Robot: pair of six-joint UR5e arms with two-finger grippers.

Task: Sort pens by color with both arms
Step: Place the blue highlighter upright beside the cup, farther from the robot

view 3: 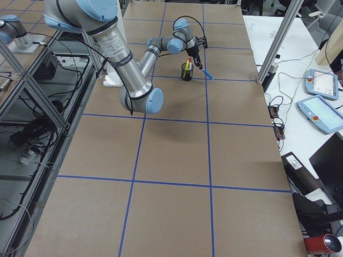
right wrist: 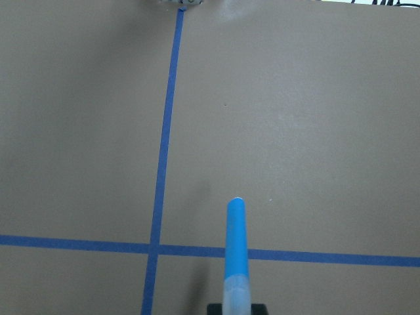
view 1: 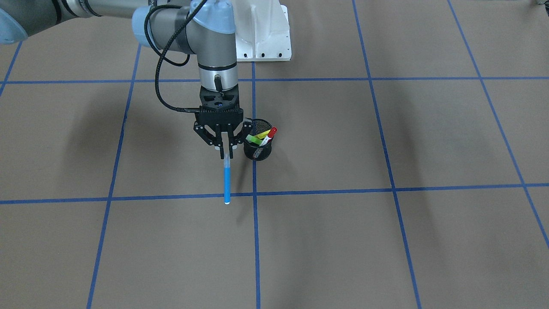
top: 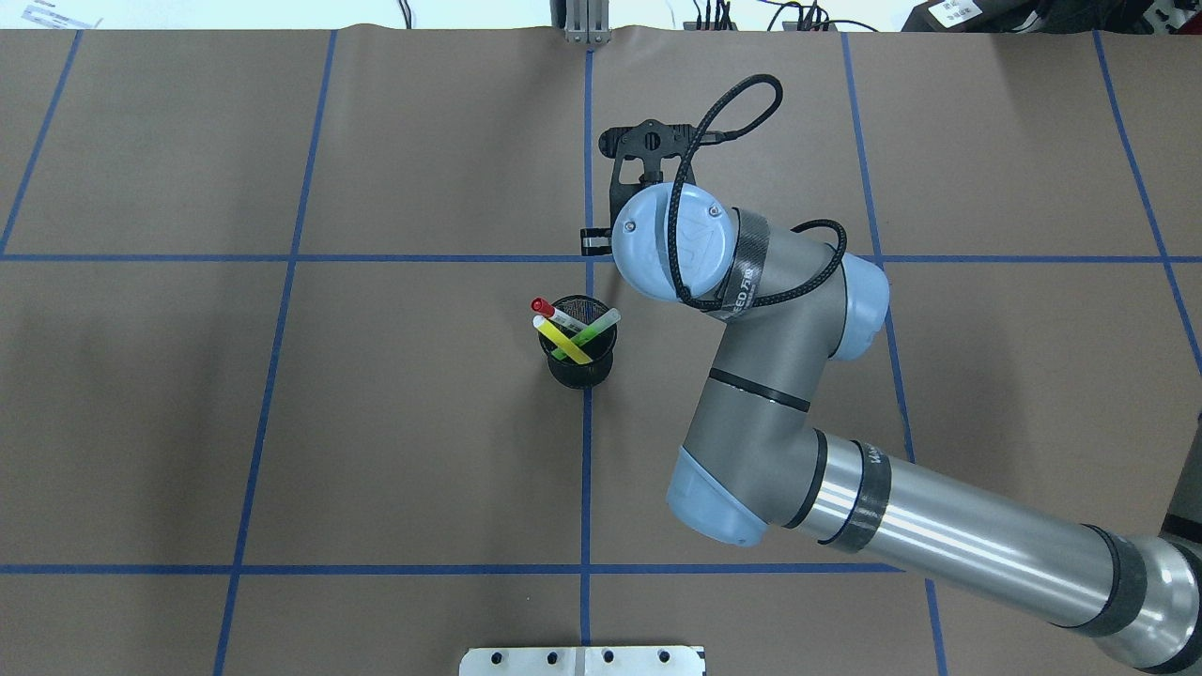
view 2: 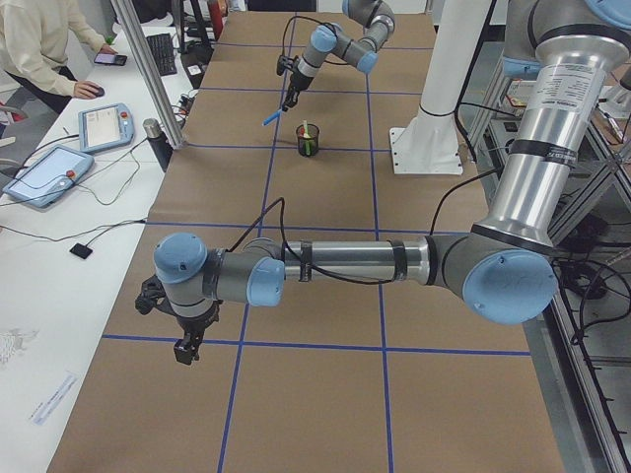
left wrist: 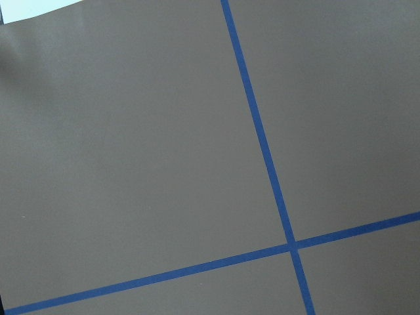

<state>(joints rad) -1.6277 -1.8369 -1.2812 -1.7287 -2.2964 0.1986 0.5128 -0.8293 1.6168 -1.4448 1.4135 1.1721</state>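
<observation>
The table (view 1: 386, 240) is covered with smooth brown paper, marked into large squares by blue tape lines (view 1: 255, 240). A black mesh cup (view 1: 257, 152) stands upright on it, on one tape line and between two crossings. The base of a white metal pedestal (view 1: 266, 40) sits at the robot's edge on the same line, well apart from the cup.

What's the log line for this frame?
right gripper: shut on blue pen | cup: holds green pen, yellow pen, red-capped pen | left gripper: open, empty
</observation>
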